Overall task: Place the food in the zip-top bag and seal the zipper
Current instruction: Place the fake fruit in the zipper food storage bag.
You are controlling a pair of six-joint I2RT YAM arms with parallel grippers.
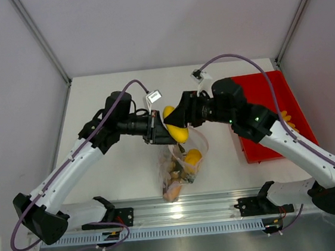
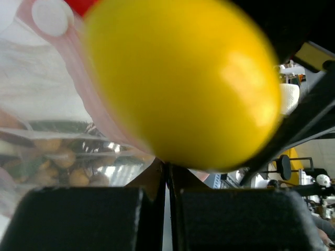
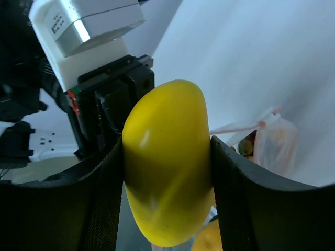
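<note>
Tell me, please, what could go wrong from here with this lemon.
The lemon in the right end effector looks wide for the floppy zip-top bag, pinched at one edge only by the left end effector; it may catch the rim and fall outside. The end effectors are also very close and could collide.

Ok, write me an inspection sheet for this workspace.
Surface: white table.
Job's things: bag hangs part filled with food and unsealed; lemon held above its mouth.
Clutter: red tray at right, something yellow on it.
Grippers: left fingers shut on the bag's edge; right fingers clamp the lemon.
Cables: purple cable looped over each arm.
Surroundings: white walls; metal rail at near edge.
</note>
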